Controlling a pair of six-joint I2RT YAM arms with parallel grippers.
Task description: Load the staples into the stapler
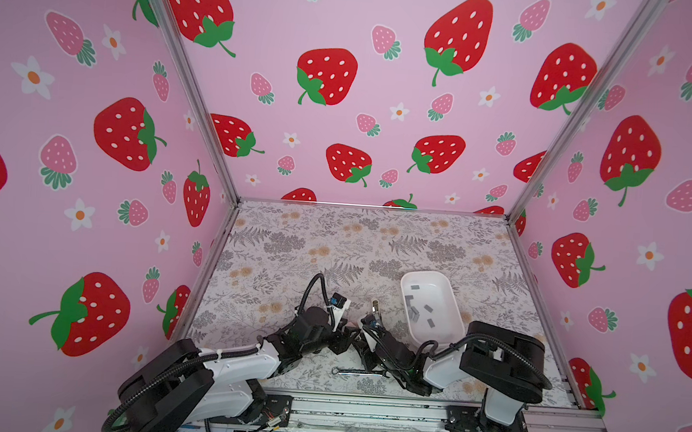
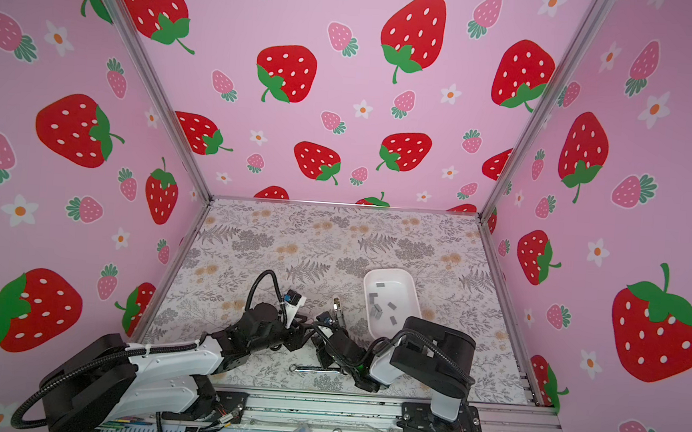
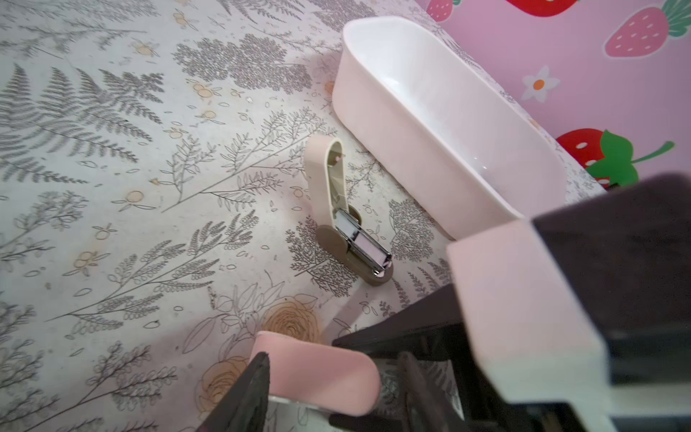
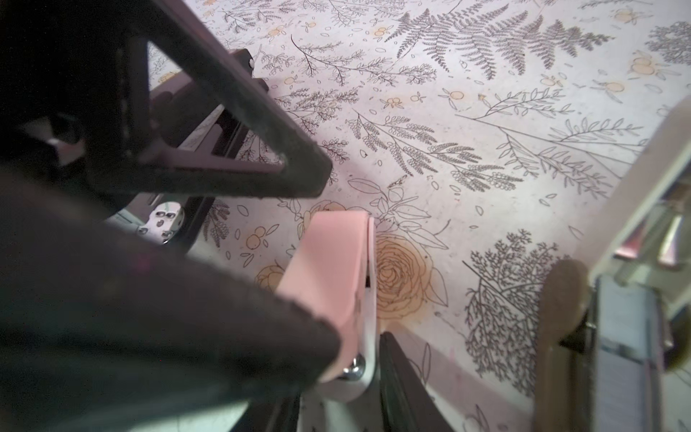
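Black-and-white arms, ribbed black cables, black gripper fingers

No legible text, label, brand, number or sign found in any view. The wall prints and table covering are pictorial only. The wrench on the table, on the near side of the white tray, has a darker stretch along its handle. It is too small to read as lettering.

I see pink walls with red and pink strawberries and white flowers, and a pale table cover printed with grey ferns and orange blooms. The staples are grey, their tray white, the stapler beige and brown.
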